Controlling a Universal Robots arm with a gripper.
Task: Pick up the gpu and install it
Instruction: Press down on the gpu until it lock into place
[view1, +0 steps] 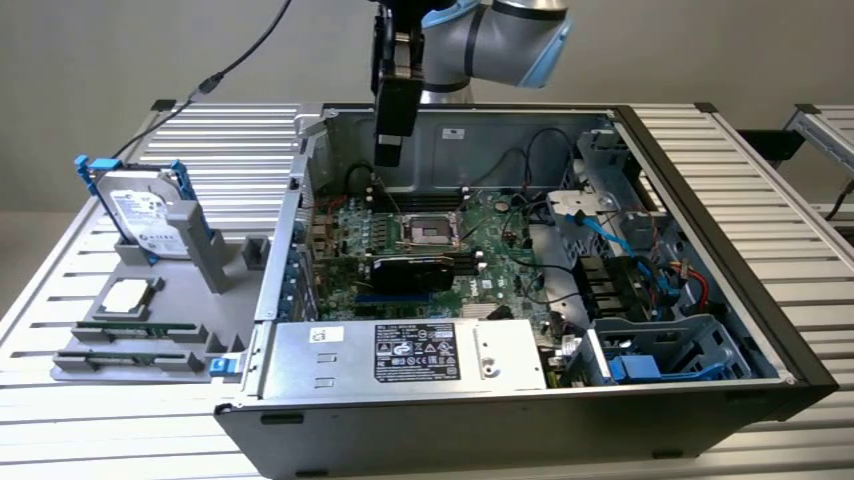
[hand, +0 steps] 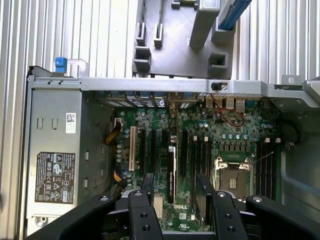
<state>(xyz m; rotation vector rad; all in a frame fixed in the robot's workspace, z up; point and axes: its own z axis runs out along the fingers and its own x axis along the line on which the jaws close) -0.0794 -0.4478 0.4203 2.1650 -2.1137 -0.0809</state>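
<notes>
Above the open computer case (view1: 467, 435), toward its rear wall: hanging over the motherboard (view1: 505, 272) with the gripper (hand: 175, 179) spread apart and holding nothing. Down on the board, just in front of the processor socket (view1: 430, 230), standing on edge in a slot: the gpu (view1: 407, 270), apparently fully seated, though hard to confirm at the bracket end from these angles. Judging by that, at the release stage, with insertion done. For any further move: staying clear of the card's top edge and the case wall, and checking the seating before trusting it.
</notes>
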